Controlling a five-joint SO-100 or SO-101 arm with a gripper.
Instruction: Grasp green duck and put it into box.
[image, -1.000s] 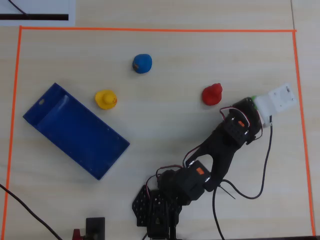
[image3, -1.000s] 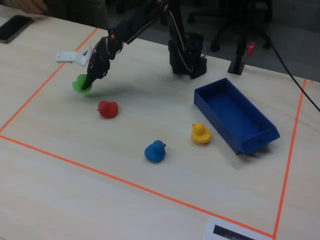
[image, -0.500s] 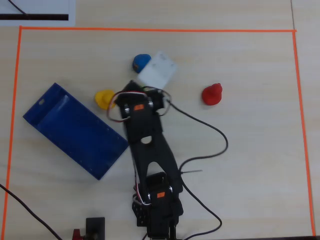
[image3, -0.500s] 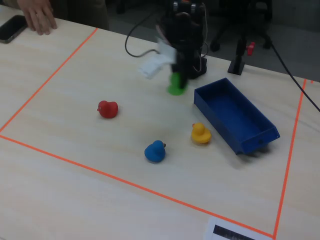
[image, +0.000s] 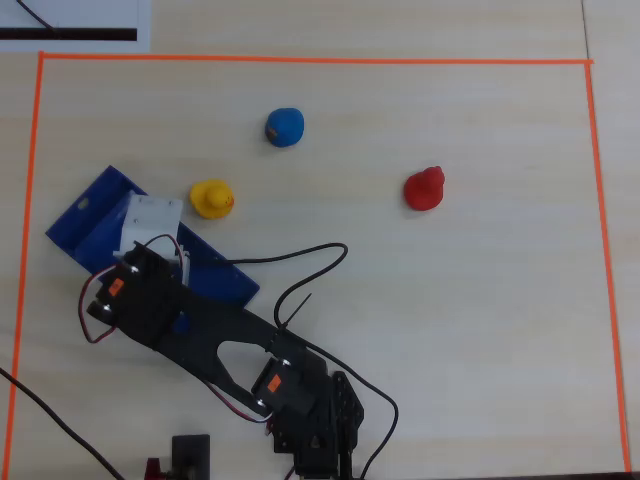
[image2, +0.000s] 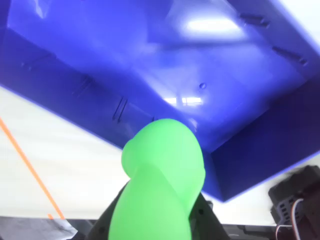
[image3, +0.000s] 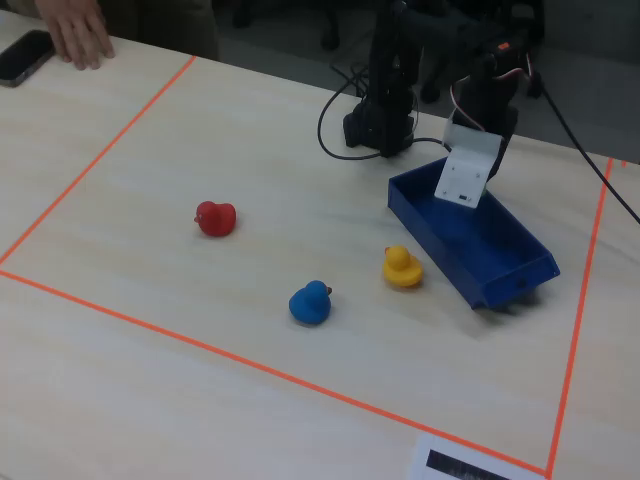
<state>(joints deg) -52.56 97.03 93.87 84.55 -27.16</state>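
Observation:
The green duck (image2: 162, 180) fills the lower middle of the wrist view and sits between my gripper's dark fingers (image2: 202, 222). My gripper (image2: 160, 220) is shut on it and holds it just above the floor of the dark blue box (image2: 150, 60). In the overhead view the gripper (image: 150, 225), with its white part, hangs over the box (image: 88, 215) at the left and hides the duck. In the fixed view the gripper (image3: 467, 172) is over the far end of the box (image3: 505, 255), and the duck is hidden there too.
A yellow duck (image: 212, 198) lies right beside the box. A blue duck (image: 285, 127) and a red duck (image: 424, 188) lie farther off. Orange tape (image: 300, 59) frames the work area. Cables (image: 300, 255) trail beside the arm. A hand (image3: 80, 30) and a phone (image3: 25, 55) are at the far corner.

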